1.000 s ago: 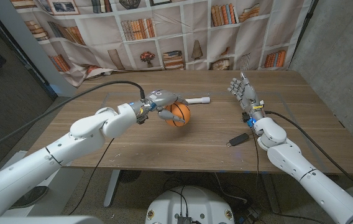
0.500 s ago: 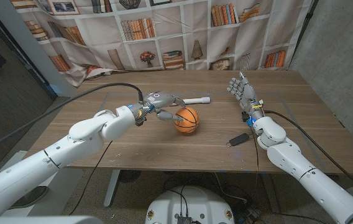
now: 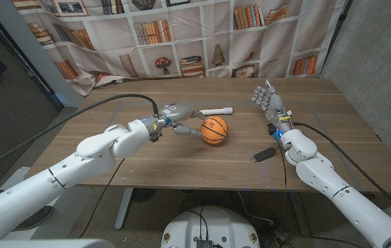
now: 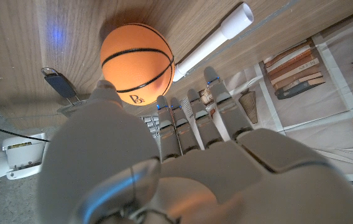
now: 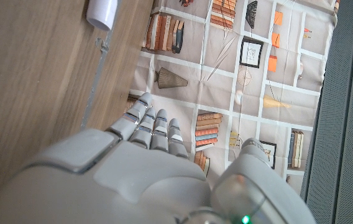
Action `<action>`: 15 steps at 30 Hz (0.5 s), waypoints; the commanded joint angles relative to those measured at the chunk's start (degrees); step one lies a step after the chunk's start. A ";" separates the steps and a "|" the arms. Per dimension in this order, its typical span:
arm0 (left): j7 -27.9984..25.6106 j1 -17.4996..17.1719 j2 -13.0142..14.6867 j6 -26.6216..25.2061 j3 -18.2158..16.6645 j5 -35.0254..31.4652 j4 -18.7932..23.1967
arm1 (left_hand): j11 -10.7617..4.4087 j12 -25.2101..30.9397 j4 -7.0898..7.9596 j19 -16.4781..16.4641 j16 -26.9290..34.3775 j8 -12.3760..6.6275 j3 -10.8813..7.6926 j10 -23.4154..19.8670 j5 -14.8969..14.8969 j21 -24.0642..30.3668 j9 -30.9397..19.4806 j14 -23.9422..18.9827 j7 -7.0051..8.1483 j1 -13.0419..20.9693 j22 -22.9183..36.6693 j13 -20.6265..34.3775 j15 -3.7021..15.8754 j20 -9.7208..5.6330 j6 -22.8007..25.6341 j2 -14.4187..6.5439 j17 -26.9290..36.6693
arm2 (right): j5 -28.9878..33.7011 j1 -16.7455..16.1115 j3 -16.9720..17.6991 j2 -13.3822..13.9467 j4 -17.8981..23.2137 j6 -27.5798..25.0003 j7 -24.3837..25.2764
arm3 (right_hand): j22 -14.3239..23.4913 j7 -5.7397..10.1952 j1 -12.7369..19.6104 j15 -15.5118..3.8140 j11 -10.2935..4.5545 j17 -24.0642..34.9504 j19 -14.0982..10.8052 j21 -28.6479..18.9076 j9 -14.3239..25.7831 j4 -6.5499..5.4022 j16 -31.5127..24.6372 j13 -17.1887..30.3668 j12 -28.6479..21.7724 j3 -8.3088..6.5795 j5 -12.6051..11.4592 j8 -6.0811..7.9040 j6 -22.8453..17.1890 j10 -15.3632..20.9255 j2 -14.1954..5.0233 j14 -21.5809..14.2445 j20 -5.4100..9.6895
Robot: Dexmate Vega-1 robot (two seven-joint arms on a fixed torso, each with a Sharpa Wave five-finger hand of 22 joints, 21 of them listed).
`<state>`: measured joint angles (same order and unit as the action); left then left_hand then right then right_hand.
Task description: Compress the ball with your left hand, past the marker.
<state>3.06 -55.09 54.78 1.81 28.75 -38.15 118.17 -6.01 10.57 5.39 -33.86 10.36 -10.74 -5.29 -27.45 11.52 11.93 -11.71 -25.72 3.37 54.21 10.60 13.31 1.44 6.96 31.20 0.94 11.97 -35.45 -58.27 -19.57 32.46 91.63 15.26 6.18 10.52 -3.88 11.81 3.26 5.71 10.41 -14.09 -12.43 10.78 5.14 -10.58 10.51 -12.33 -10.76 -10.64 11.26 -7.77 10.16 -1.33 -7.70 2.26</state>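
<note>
An orange ball with black basketball lines is sitting on the wooden table, roughly at its middle. The left hand is reaching in from the robot's left side and is lying just beside the ball, with its fingers stretched out toward it; one fingertip is coming right up to the ball's left side, though I cannot tell from the head view whether it is actually touching. The hand is not gripping anything and its fingers are lying apart. In the left wrist view the same hand is showing its palm side, its fingers pointing forward side by side and the thumb running up toward the ball, which is lying just beyond the fingertips. A white marker is lying on the table behind the ball, toward the far edge, close to it but apart from it; in the left wrist view the marker is running slantwise just beside the ball. The right hand is held on the robot's right side of the table, well apart from the ball, fingers spread and pointing level toward the backdrop, holding nothing. A small black object is lying on the table near the right forearm. A printed bookshelf backdrop is hanging behind the table.
</note>
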 commanded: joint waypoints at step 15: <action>-9.18 -5.28 -4.11 -2.47 -3.65 11.57 -3.30 | 2.57 0.27 2.56 7.94 0.38 0.65 0.94 9.27 0.46 -0.86 -0.07 9.24 0.69 -4.43 0.21 -0.57 -1.25 4.50 -13.02 -4.50 0.01 | -0.48 -0.76 0.26 0.02 -0.03 0.40 -0.17 | 0.15 0.39 0.16 -0.03 0.20 0.17 -0.32 0.22 0.27 0.41 0.01 0.25 -0.03 0.11 0.17 0.20 -0.38 0.65 -0.47 -0.42 1.45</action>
<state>0.18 -56.72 53.19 0.07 28.44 -35.38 116.98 -3.92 10.36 6.99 -26.10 10.36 -10.16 -4.36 -18.58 11.96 10.79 -11.61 -16.85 4.34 50.73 10.60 12.76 0.51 10.69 19.36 -2.78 11.79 -35.73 -58.67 -19.29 32.68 91.65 15.22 6.14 10.52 -3.88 11.81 3.26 6.02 10.41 -14.09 -12.43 10.78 5.46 -10.58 10.51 -12.33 -10.44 -10.64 11.26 -7.77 10.46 -1.33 -7.70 2.26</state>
